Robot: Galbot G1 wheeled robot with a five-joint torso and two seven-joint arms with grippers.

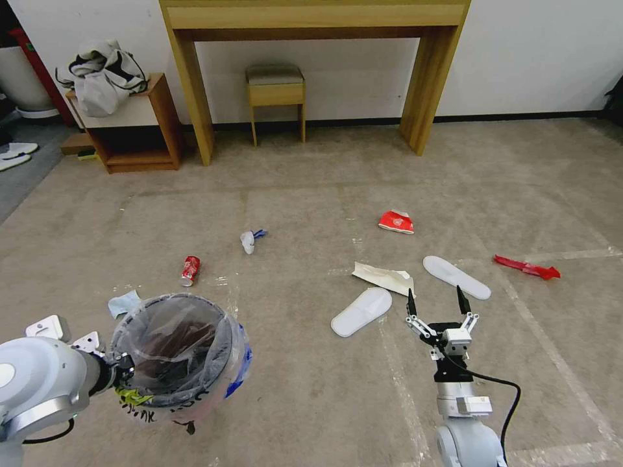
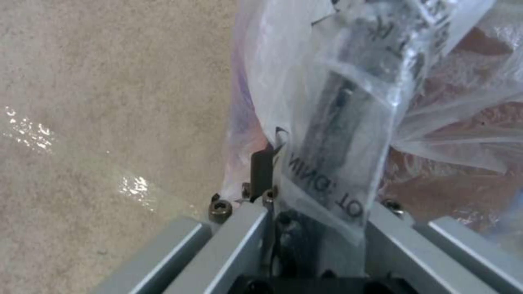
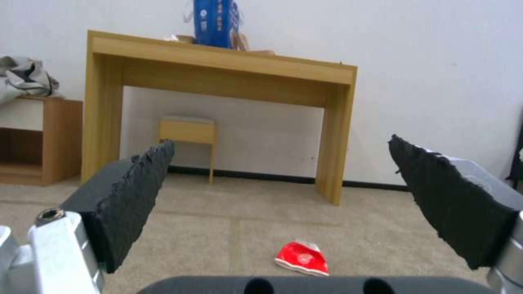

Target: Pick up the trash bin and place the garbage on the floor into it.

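Observation:
My left gripper [image 1: 120, 373] is shut on the near rim of the trash bin [image 1: 178, 353], a round bin lined with a clear bag; up close, the clamped rim and bag [image 2: 327, 163] show between its fingers. My right gripper [image 1: 435, 299] hangs open and empty over the floor [image 1: 311, 402], just short of the white slipper soles [image 1: 361, 311] [image 1: 456, 277] and the beige paper [image 1: 384, 277]. Farther off lie a red carton [image 1: 396, 222] [image 3: 301, 258], a red wrapper [image 1: 527, 267], a red can [image 1: 190, 270], a crumpled white and blue piece of litter and a blue mask [image 1: 123, 302].
A wooden desk [image 1: 311, 26] stands against the back wall with a small stool [image 1: 276, 91] under it. A low cabinet [image 1: 136, 130] with bundled clothes is at the back left. Whitish tape lines cross the carpet.

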